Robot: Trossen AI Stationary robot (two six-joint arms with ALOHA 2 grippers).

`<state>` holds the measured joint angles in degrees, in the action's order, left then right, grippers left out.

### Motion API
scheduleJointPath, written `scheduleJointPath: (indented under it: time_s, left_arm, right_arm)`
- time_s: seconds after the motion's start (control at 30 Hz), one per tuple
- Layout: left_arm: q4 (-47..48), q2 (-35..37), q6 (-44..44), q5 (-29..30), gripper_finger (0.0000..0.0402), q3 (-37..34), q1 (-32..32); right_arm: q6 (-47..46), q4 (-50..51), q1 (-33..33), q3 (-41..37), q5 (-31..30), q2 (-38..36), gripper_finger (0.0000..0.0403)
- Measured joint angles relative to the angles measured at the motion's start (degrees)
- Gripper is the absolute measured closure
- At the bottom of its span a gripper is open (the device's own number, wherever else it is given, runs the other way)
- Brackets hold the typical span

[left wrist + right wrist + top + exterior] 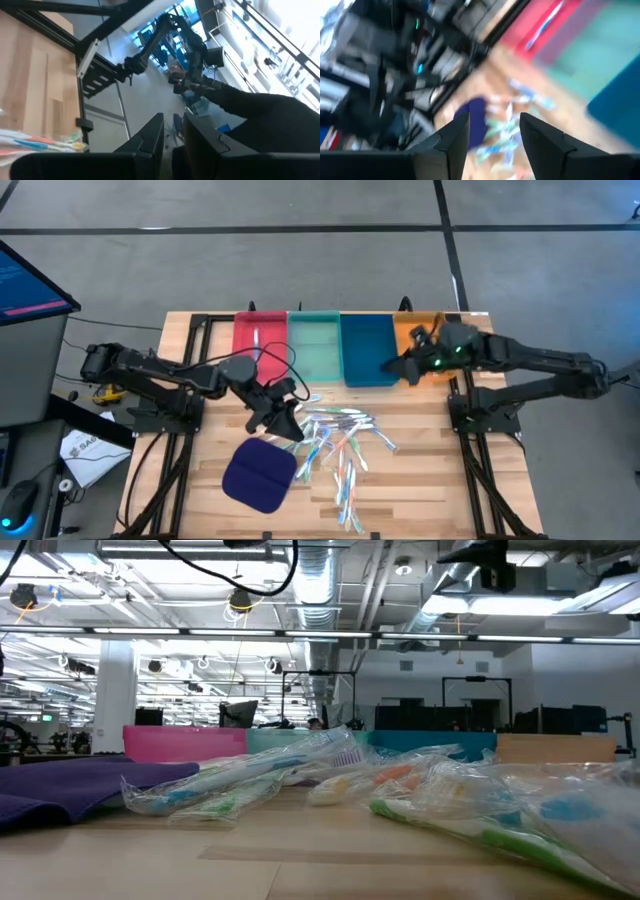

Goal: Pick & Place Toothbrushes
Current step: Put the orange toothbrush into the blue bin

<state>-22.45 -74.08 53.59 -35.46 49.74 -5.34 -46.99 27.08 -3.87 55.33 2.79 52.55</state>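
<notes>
Toothbrushes (335, 448) piled at tabletop (420, 480) centre, spilling toward the near edge, just beside the blue pad (259, 473); one brush (256, 340) already in the red tray (259, 345); teal tray (314, 348), blue tray (366, 350) and orange tray (416, 332) line the far edge; left gripper (285, 415) at the pile's left fringe, fingers (150, 142) narrow, nothing seen between them; right gripper (392, 364) raised over the blue tray's right rim, fingers (454, 140) apart, empty.
</notes>
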Motion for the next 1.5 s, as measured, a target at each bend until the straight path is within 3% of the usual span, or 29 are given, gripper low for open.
scheduleJointPath:
  time_s: [0.37, 0.77, 0.97, 1.27, 1.5]
  left_arm:
    - [0.1, 0.0, -1.0, -4.4, 0.0334, 0.0, -0.5]
    - [-0.1, 0.0, -2.0, -5.0, 0.0334, 0.0, -0.5]
    - [-0.4, 0.0, -2.0, -5.0, 0.0334, 0.0, -0.5]
    - [-0.4, 0.0, -3.4, -3.1, 0.0334, 0.0, -0.5]
    - [-0.5, 0.0, -3.9, 3.0, 0.0334, 0.0, 1.0]
  right_arm:
    - [-8.4, -3.9, 16.0, 0.0, 0.4, 11.7, 0.0239]
    - [0.2, -13.0, 22.9, 0.0, 4.9, 25.9, 0.0241]
    - [10.5, -9.2, 21.3, 2.5, 6.9, 32.3, 0.0245]
    - [30.6, 8.7, 20.1, 11.4, 8.1, 42.6, 0.0258]
    - [52.7, 15.7, 20.0, 17.3, 7.4, 47.3, 0.0271]
